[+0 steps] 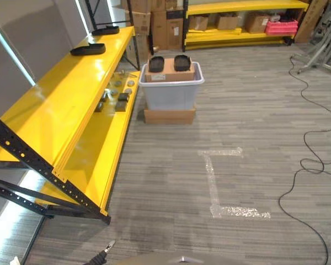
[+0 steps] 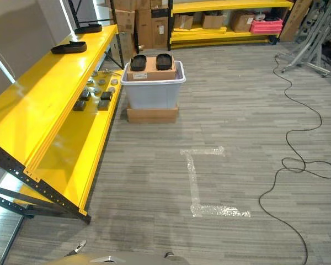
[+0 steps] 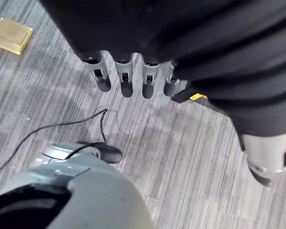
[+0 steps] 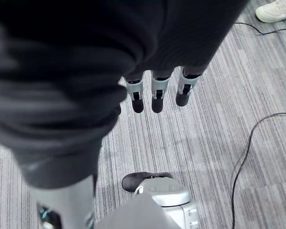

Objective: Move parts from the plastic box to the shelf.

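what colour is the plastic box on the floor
Translucent pale grey plastic box, clearest in the left eye view.

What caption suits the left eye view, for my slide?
Two black parts on a carton in the plastic box beside the yellow shelf.

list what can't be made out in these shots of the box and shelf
- Inside of the plastic box: the carton on top covers it in both eye views.
- Small parts on the lower shelf: too small to identify.
- Left hand and right hand: fingers hang straight and empty; the dark covers hide the palms in the wrist views.
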